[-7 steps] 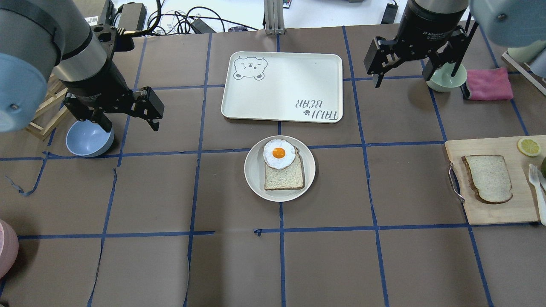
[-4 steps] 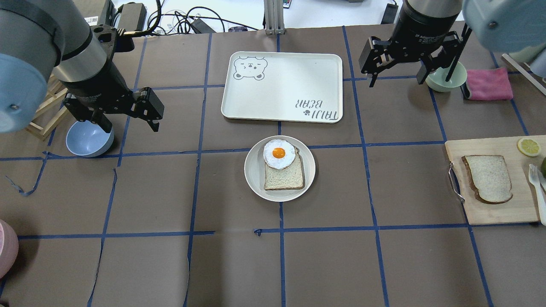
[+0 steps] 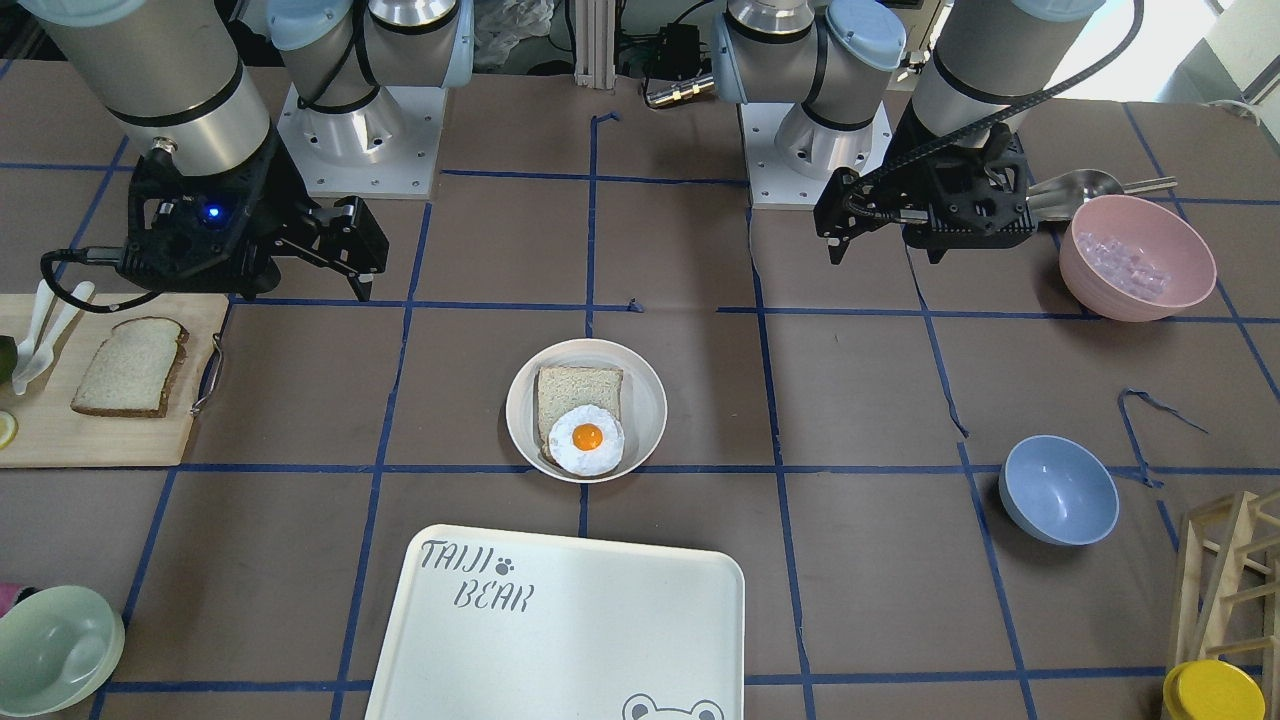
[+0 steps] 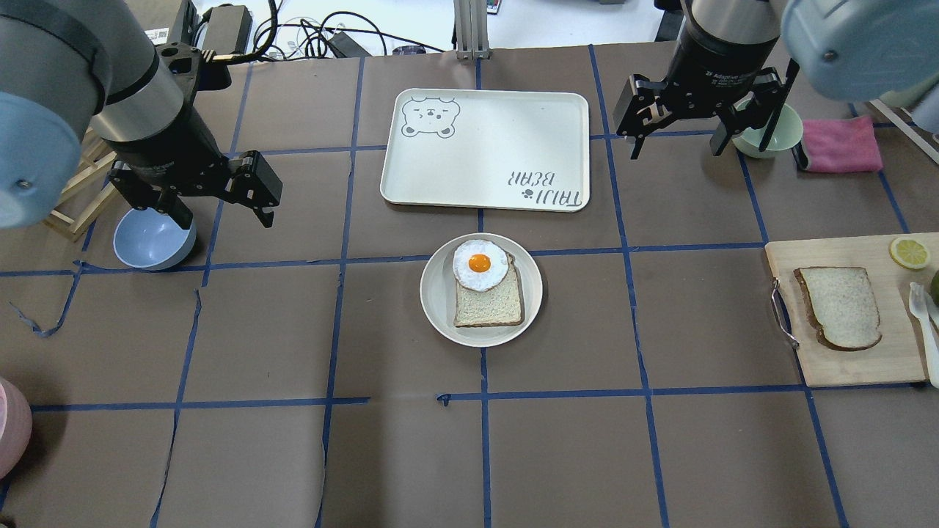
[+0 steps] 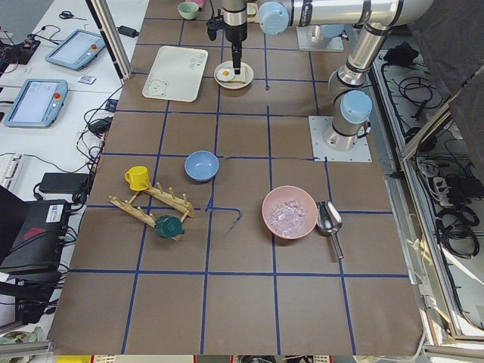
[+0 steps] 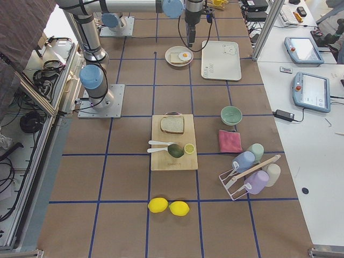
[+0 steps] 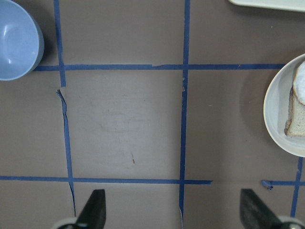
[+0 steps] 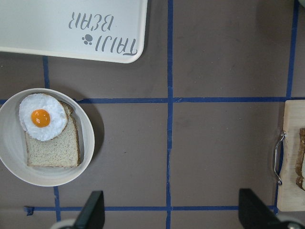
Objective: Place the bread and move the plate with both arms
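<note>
Right gripper (image 4: 675, 141) hangs above the table with its black fingers spread wide and nothing between them. The left gripper (image 4: 224, 213) is spread just as wide and is also empty. Both point straight down, clear of the brown paper and its blue tape grid.

The bread (image 4: 840, 306) is a pale, finely pored slice with a rounded top and a dark crust. It lies flat on a wooden cutting board (image 4: 851, 363) on the robot's right, well apart from either gripper. The board has a wire handle (image 4: 782, 312) on its inner edge. A lemon slice (image 4: 910, 252) and white plastic cutlery (image 4: 921, 308) also lie on the board.

The plate (image 4: 439, 308), round, cream and smooth with a raised rim, sits at the table's middle. It holds a squarer slice (image 4: 490, 299) topped by a glossy fried egg (image 4: 479, 264).

Beyond the plate lies the white rectangular tray (image 4: 499, 139) (the bear print on it reads upside down from the robot's side). Nothing lies between the plate and the tray.

A blue bowl (image 4: 150, 238) sits beyond the left gripper. A green bowl (image 4: 779, 132) and a pink cloth (image 4: 840, 143) lie beside the right gripper.
</note>
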{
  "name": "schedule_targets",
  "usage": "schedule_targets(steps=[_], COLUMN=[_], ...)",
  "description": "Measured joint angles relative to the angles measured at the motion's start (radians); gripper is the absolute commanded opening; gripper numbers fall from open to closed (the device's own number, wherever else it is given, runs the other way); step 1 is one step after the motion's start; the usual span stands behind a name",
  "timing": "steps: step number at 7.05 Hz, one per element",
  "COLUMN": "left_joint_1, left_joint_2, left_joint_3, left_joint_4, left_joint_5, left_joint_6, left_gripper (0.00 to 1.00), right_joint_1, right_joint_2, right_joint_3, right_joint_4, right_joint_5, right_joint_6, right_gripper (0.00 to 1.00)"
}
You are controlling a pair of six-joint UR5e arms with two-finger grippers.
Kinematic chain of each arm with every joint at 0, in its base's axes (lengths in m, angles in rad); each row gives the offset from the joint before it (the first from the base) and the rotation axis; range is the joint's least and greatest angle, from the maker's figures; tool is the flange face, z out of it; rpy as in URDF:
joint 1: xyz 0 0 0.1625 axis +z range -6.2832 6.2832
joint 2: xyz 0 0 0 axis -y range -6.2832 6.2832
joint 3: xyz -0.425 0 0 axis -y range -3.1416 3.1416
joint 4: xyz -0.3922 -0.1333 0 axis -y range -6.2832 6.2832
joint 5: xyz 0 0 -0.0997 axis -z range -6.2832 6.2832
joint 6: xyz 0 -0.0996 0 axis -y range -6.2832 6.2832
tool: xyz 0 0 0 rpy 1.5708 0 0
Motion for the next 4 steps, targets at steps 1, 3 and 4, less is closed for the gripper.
schedule_targets(steps=[1, 3, 4], left_joint_1=[0.0, 0.0, 0.0], left_joint_2=[0.0, 0.0, 0.0], left_joint_3=[0.0, 0.0, 0.0], left_joint_4=[-0.001, -0.002, -0.002], left_joint_5=[0.0, 0.0, 0.0], left_joint_6=[0.0, 0.001, 0.001], left_gripper=[1.0, 1.0, 1.0], right_joint_1=[-0.001, -0.011, -0.028], right_joint_2=[0.005, 0.019, 0.024], right_joint_3=[-0.001, 0.014, 0.047], right_joint_4=[-0.024, -0.042, -0.043], right_joint_5=[0.0, -0.025, -0.086], right_joint_6=[-0.005, -0.006, 0.001], right_gripper=[1.0, 1.0, 1.0])
